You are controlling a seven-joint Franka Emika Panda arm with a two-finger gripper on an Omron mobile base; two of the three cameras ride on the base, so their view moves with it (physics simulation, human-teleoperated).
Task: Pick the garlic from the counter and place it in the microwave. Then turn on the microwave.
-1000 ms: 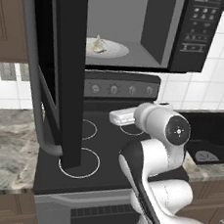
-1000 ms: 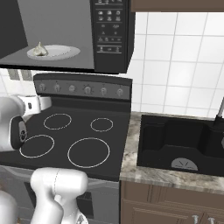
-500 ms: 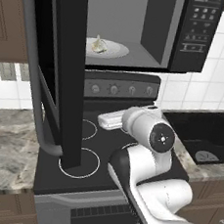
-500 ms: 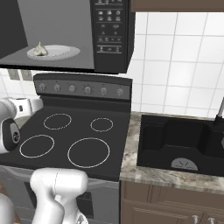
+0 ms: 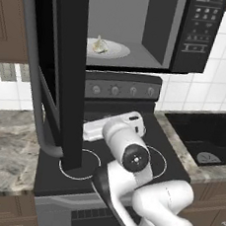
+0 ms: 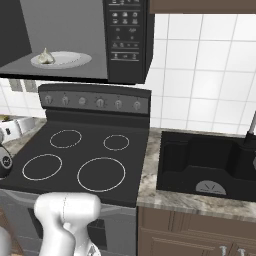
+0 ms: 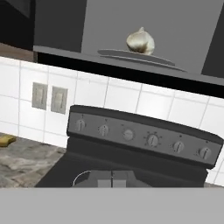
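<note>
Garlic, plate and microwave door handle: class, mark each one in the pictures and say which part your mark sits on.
garlic [image 7: 140, 41], hand view, middle of the bulb.
plate [image 6: 75, 59], right base view, bare right side of the dish.
door handle [image 5: 33, 81], left base view, middle of the grey bar.

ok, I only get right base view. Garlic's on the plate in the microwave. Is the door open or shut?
Observer: Open. The door stands wide, swung out to the left over the stove.
Operator: And the end effector, holding anything?
Observer: No. The end effector is shut with nothing between its tips, low over the stove.
Operator: Where's the handle from there?
Observer: The handle runs down the door's far side, left of the hand.
</note>
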